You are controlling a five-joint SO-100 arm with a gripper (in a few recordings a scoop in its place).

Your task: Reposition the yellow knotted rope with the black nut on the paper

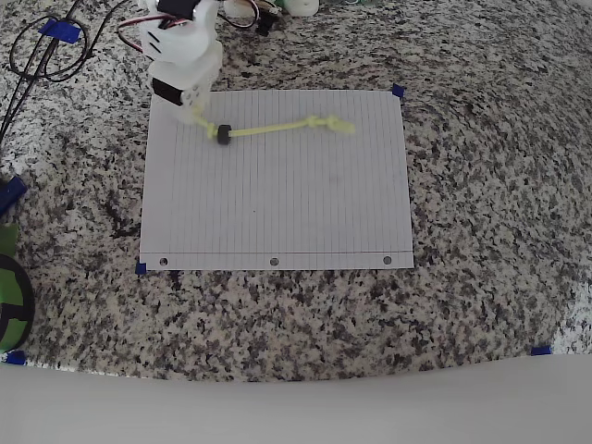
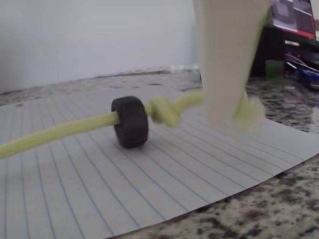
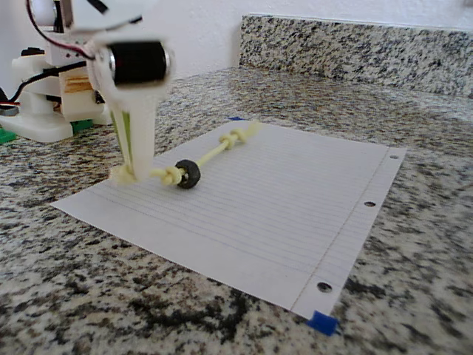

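The gripper (image 3: 133,171) is reaching down to the paper with its white fingers (image 2: 227,64) pinched together on the frayed end of the yellow knotted rope (image 1: 277,128), the tuft poking out beside the finger in the wrist view; the grip is sitting past the end knot, not on it. Just beside that knot the black nut (image 2: 130,121) is standing on edge on the paper (image 1: 277,203), threaded on the cord and touching the sheet. From there the rope is running nearly straight across the upper part of the sheet in the overhead view, ending in a second knot near the far corner. The paper is lying flat on the granite counter (image 1: 481,305), with blue tape (image 3: 322,322) marking its corners. Judging by this, the arm is dragging or about to drag the rope by its end. To do that well, the pull should be staying low and slow, so the nut is rolling along rather than snagging and the light sheet is not sliding with it. Since only frayed fibres are being held, a sharp tug risks slipping the end free; the knot should be acting as a stop for the nut.
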